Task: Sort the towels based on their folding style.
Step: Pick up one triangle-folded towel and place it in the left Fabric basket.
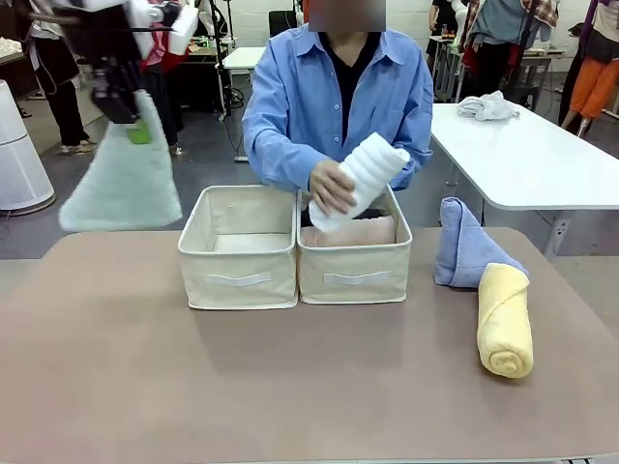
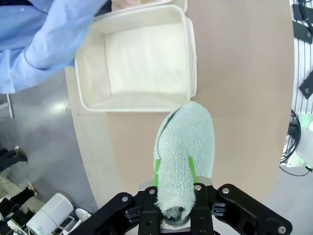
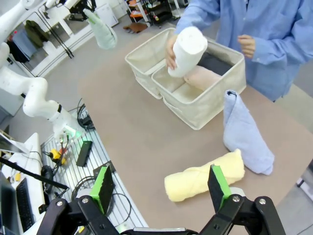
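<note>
Sorting looks about half done. The left pincer [image 1: 133,124] is pinched shut on the narrow end of the pale green cone [image 1: 121,188], which hangs wide end down in the air, up and to the left of the two beige bins and clear of the bench [image 1: 193,387]. Seen from the left wrist, the cone's hanging end sits just outside one end wall of the left bin [image 1: 238,266], whose bottom is bare. At the far side, the person's hand [image 1: 332,186] holds the white roll [image 1: 363,179] tilted over the right bin [image 1: 354,271], where the pink roll [image 1: 350,232] lies with the dark grey roll [image 3: 217,62] behind it. Rolls seem to go right, so I judge the empty left bin is meant for cones. The light blue cone [image 1: 464,246] and the yellow roll [image 1: 505,324] lie on the bench right of the bins, against each other as far as I can tell. The right pincer [image 3: 160,182] hovers well back from them, spread wide and holding nothing. For the left arm, the next move calls for carrying the cone over the rim of the left bin, lowering it and only then letting go. The towel hangs long and limp, so it must clear the wall or it may drag the light bin along.
</note>
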